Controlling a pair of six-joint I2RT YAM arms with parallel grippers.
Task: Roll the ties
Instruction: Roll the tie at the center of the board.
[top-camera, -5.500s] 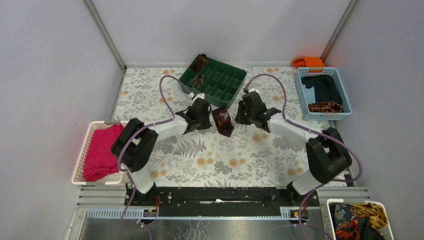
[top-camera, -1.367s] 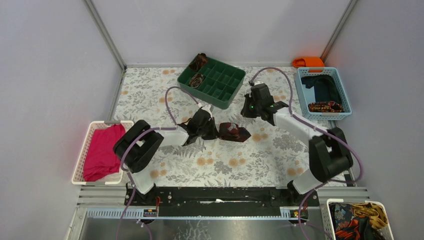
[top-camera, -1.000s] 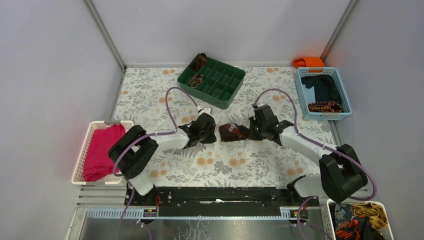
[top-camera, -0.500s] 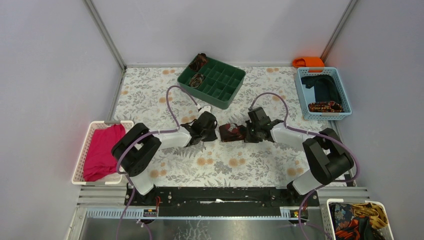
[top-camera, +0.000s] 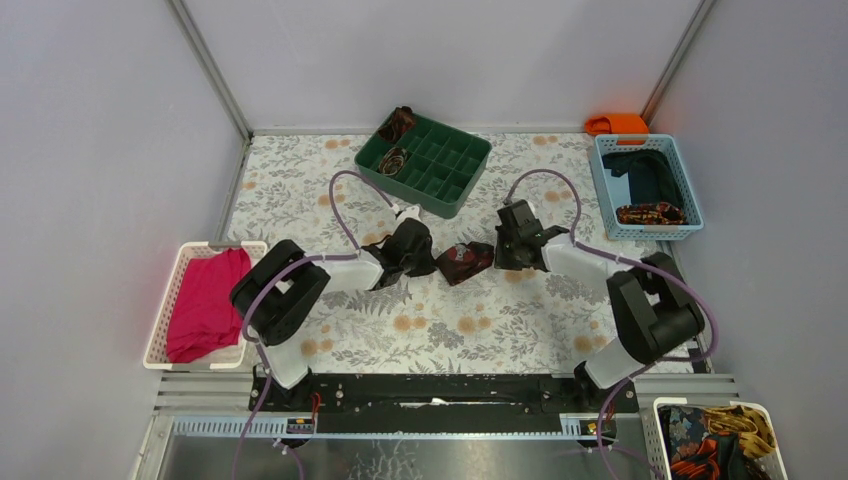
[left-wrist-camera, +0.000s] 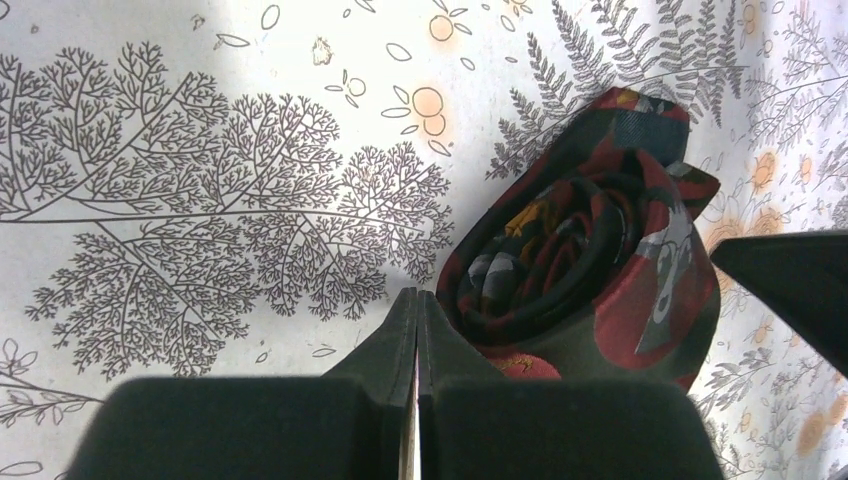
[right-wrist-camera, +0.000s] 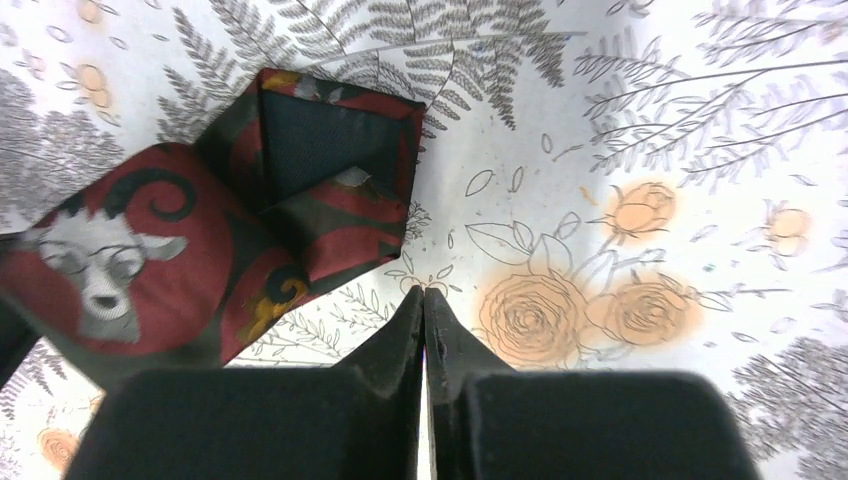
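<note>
A dark maroon tie (top-camera: 463, 260), rolled into a coil with its broad end wrapped outside, lies on the floral table between both grippers. In the left wrist view the coil (left-wrist-camera: 590, 270) sits just right of my left gripper (left-wrist-camera: 416, 296), whose jaws are pressed shut and empty, the right finger against the coil's side. My right gripper (right-wrist-camera: 424, 292) is shut too, with nothing held, its tip just off the tie's folded end (right-wrist-camera: 300, 170). From above, the left gripper (top-camera: 432, 258) and right gripper (top-camera: 498, 252) flank the coil. Two more rolled ties (top-camera: 397, 160) sit at the green tray.
The green compartment tray (top-camera: 440, 165) stands behind the grippers. A blue basket (top-camera: 600, 190) at the right holds navy cloth (top-camera: 645, 175) and a patterned coil (top-camera: 650, 213). A white basket (top-camera: 165, 310) with pink-red cloth (top-camera: 205, 300) is at the left. Another basket (top-camera: 655, 425) of patterned fabric is at the bottom right.
The right gripper has come down and moved towards the near side, beside the coil. The coil has turned slightly and sits nearer the left gripper, which has shifted and come down a little.
</note>
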